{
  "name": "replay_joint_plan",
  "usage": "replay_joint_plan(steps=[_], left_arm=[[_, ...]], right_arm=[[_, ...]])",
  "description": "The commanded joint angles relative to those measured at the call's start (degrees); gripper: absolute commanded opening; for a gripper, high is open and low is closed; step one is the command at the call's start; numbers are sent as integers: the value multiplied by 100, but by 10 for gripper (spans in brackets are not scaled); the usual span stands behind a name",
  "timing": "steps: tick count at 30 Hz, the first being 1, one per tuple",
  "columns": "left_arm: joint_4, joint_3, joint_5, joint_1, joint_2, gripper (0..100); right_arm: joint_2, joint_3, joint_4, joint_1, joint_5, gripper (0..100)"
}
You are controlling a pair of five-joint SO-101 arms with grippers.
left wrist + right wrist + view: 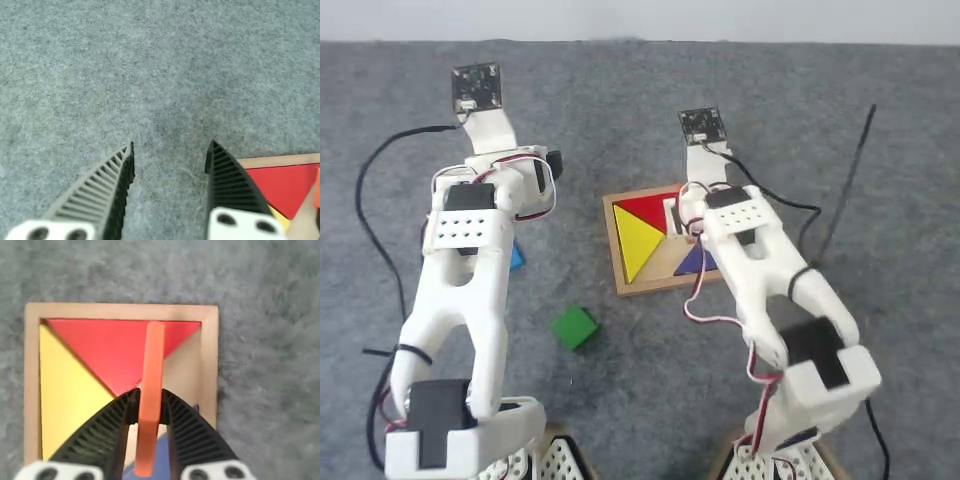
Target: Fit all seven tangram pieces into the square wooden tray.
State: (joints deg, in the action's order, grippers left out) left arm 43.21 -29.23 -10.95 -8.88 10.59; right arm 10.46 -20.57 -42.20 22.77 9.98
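The square wooden tray (620,282) lies on the grey carpet under the right arm. It holds a red triangle (645,207), a yellow triangle (636,243) and a dark blue piece (692,262). My right gripper (149,397) is shut on an orange piece (152,365), held on edge above the tray (120,310), over the red triangle (110,345) and bare wood beside it. The yellow triangle (70,400) lies alongside. My left gripper (170,147) is open over bare carpet, with a tray corner (280,161) close by. A green piece (574,327) lies on the carpet between the arms.
A light blue piece (516,257) peeks out from under the left arm. Black cables (375,190) (845,190) trail on the carpet left of that arm and beside the right arm. Open carpet lies beyond the tray.
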Motion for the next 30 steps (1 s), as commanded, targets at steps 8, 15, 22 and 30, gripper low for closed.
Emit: replay_joint_plan(steps=[8,15,22,30], left_arm=[[-97,22,53,44,53,221],[-97,22,53,44,53,221],[-97,22,53,44,53,221],[-97,22,53,44,53,221]], right_arm=[[330,589,-84,-110,176,126],[321,615,-84,-101,88,307],[-110,791,-321,-382,-554,270],[-330,791,-435,-435,-1591,197]])
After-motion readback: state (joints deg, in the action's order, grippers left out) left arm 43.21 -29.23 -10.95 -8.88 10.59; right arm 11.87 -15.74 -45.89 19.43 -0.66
